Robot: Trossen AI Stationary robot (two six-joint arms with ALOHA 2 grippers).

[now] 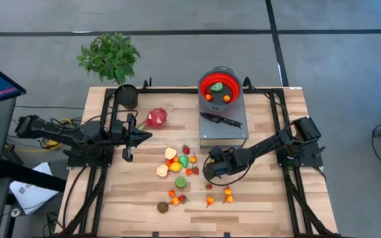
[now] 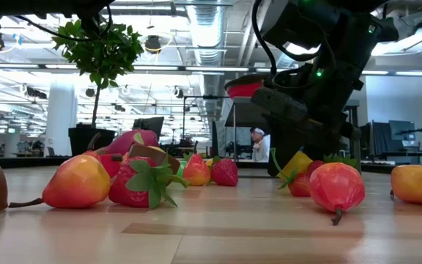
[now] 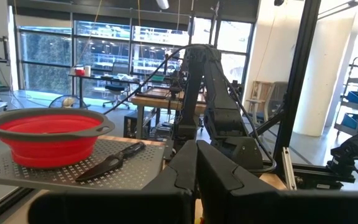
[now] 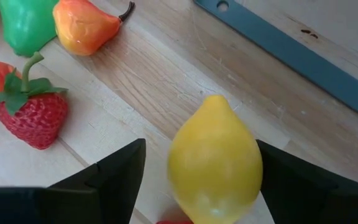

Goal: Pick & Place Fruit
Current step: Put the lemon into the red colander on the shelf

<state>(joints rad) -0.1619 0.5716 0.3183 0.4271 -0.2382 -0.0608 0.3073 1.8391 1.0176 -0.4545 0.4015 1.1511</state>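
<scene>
Small toy fruits (image 1: 177, 165) lie scattered on the wooden table: strawberries, pears, a green one, orange ones and a brown one (image 1: 163, 207). A pink dragon fruit (image 1: 156, 118) lies farther back. My right gripper (image 1: 210, 166) slants down at the right side of the cluster, open, with a yellow lemon (image 4: 213, 162) between its fingers. The lemon also shows under the gripper in the low view (image 2: 297, 163). My left gripper (image 3: 196, 168) is shut and waits raised at the table's left (image 1: 144, 136). My right gripper has its fingers on the lemon's two sides, slanting down from above. A strip of bare table shows between one finger (image 4: 123, 168) and the lemon. At the other finger (image 4: 284, 180) I cannot tell whether it touches.
A red bowl (image 1: 218, 86) with a green and two orange fruits stands on a grey perforated stand (image 1: 207, 132) at the back. A black-handled knife (image 1: 222, 119) lies beside it. A potted plant (image 1: 111, 59) stands at the far left corner. A strawberry (image 4: 33, 115) and a pear (image 4: 82, 25) lie near the lemon.
</scene>
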